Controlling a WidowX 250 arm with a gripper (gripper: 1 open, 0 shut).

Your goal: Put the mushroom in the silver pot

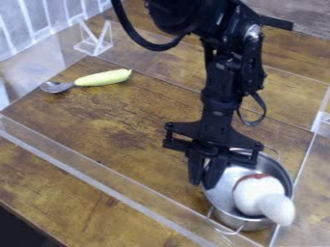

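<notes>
Silver pot, white mushroom seemingly inside, partly overhanging; gripper is angled down, jaws' state can't be told.

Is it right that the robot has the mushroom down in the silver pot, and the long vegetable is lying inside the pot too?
No, there's no long vegetable in the pot. The camera view shows none, just the spoon's yellow-green handle on the table. The mushroom is in the pot, as you said.

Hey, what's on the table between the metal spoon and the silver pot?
Only bare wooden tabletop and the clear strip along it, in the camera view.
</notes>
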